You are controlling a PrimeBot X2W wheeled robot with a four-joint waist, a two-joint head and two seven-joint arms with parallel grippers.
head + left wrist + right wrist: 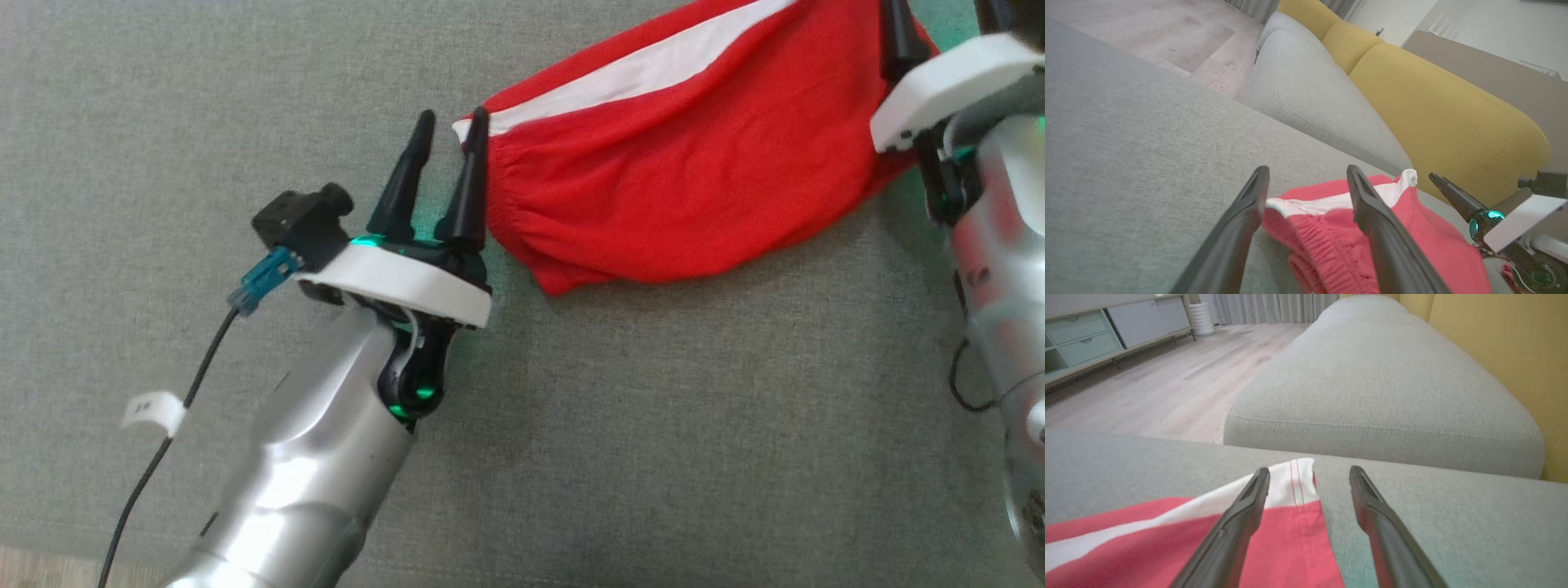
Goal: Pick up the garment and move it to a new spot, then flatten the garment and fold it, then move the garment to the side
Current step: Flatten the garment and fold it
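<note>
A red garment (694, 163) with a white stripe and a gathered elastic edge lies spread on the grey seat cushion (204, 122). My left gripper (451, 121) is at its left end, open. In the left wrist view the garment's (1412, 245) white-edged corner sits between the spread fingers (1249, 212) of the left gripper (1308, 171). My right gripper (1309, 470) is open over the garment's (1282, 555) other end, with the white hem corner lying between its fingers. Its white wrist plate (939, 82) shows at the head view's upper right.
A second grey cushion (1372, 375) adjoins this one. The yellow backrest (1433, 102) runs along the far side. Wooden floor (1147, 384) and a low cabinet with drawers (1086, 335) lie beyond the seat's edge. A black cable (163, 457) hangs beside my left forearm.
</note>
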